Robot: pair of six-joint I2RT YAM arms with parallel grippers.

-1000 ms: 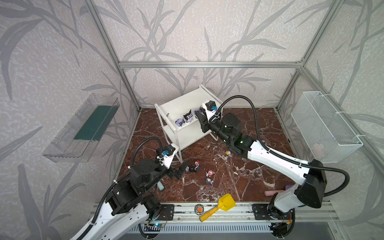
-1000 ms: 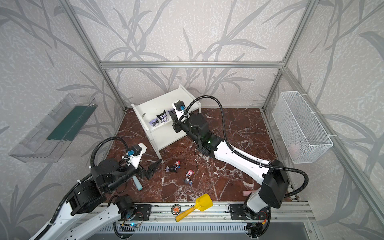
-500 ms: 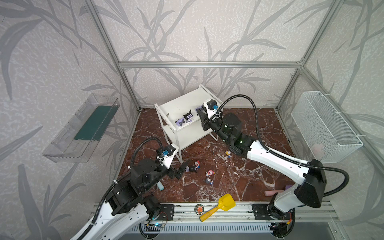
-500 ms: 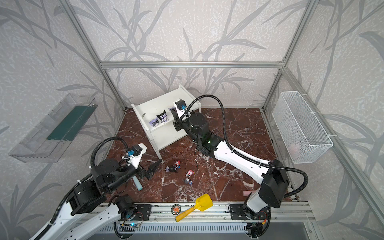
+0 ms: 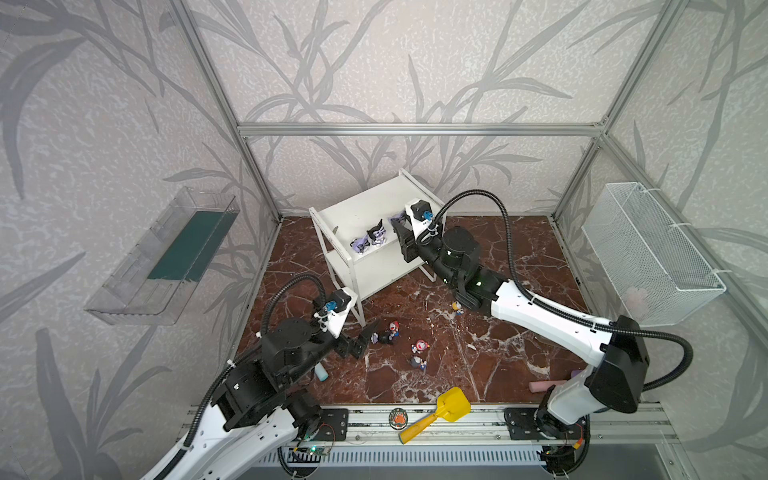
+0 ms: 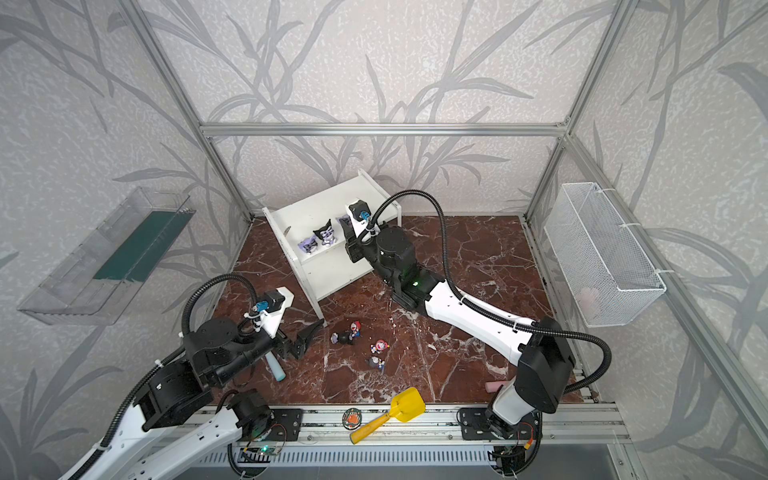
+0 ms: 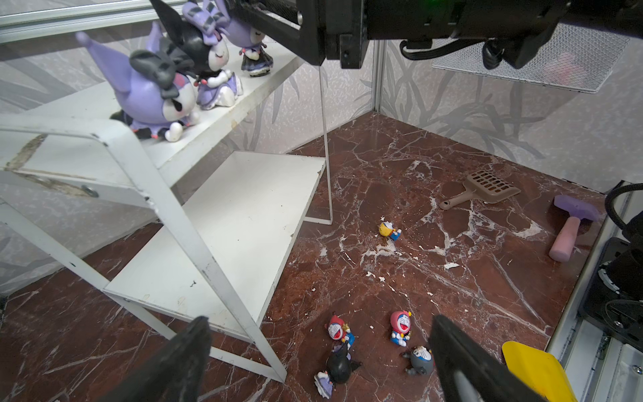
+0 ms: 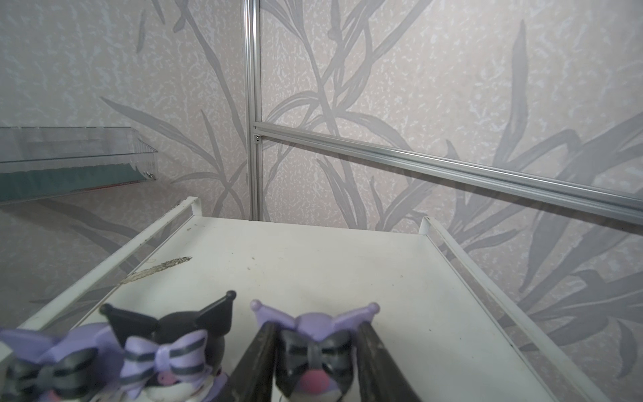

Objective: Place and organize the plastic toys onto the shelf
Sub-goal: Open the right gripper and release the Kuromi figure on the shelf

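Bright, even light, soft shadows (figurines [image 8: 167, 351] blurred close to the right wrist).

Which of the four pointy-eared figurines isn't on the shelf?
The black-headed one down on the marble floor, right beside the small red-capped figure. The other three stand in a row on the top board of the shelf.

The white two-tier shelf [image 5: 357, 210] stands at the back of the worktop [image 5: 519, 249], with three pointed-eared toys in a row by the front edge of its top board: a purple toy [image 5: 360, 243], a black-eared toy [image 5: 377, 233] and a second purple toy [image 5: 395, 217]. A fourth pointed-eared toy [image 7: 335, 369] lies on the worktop just beside the red-headed toy [image 7: 337, 330]. The pink-headed toy [image 7: 400, 325] and grey-headed toy [image 7: 419, 360] are near, and the yellow-headed toy [image 7: 389, 230] lies well apart.
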